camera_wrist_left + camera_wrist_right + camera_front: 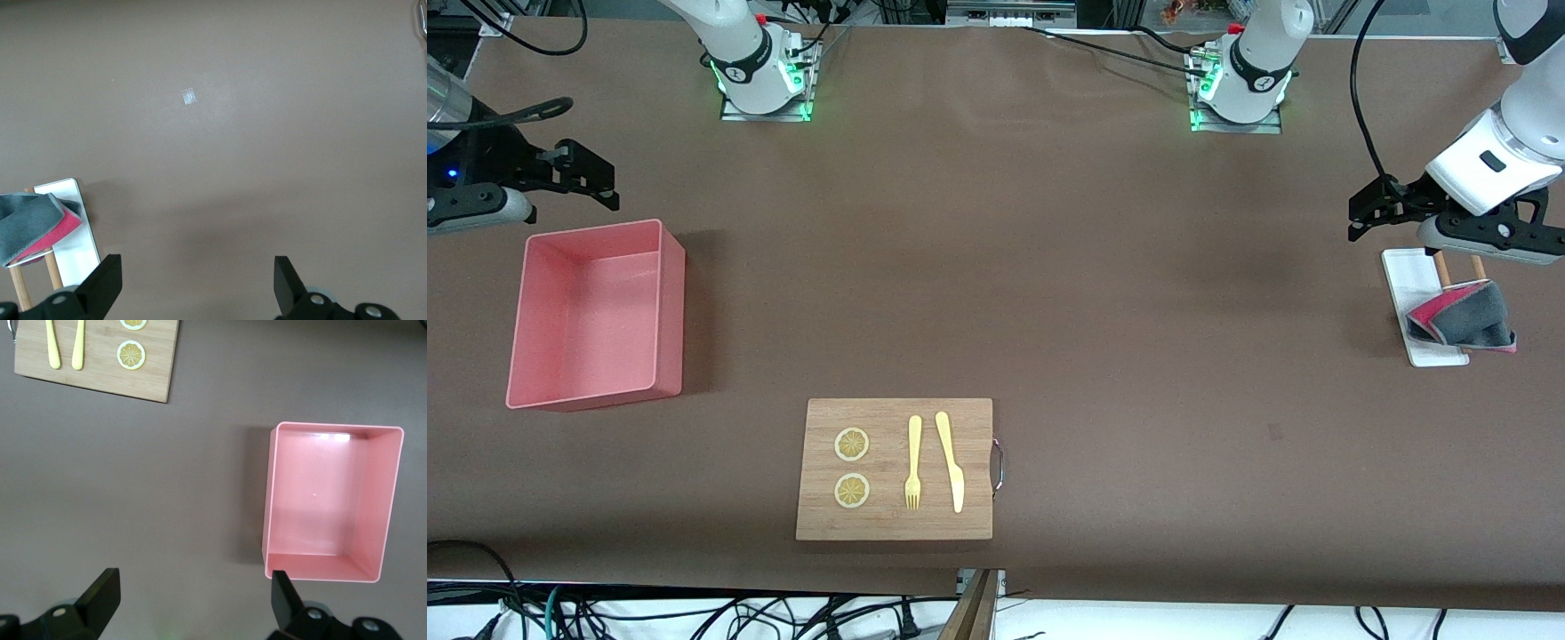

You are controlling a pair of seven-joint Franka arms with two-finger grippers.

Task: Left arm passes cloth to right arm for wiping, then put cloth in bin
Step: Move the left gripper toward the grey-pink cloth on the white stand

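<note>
The cloth (1467,316), dark grey with a pinkish-red face, hangs folded over two wooden pegs on a small white tray (1405,271) at the left arm's end of the table. My left gripper (1356,218) hovers over the table beside that tray, open and holding nothing. In the left wrist view the cloth (30,223) lies off to one side of the left gripper (198,287). The pink bin (671,311) stands with nothing in it at the right arm's end. My right gripper (609,187) hangs open over the table beside the bin; its wrist view shows the bin (268,500) and the right gripper (193,603).
A wooden board (894,516) with a metal handle lies nearer the front camera, carrying two lemon slices (852,444), a yellow fork (913,462) and a knife (950,460). Both arm bases (765,62) stand along the table's edge farthest from the camera.
</note>
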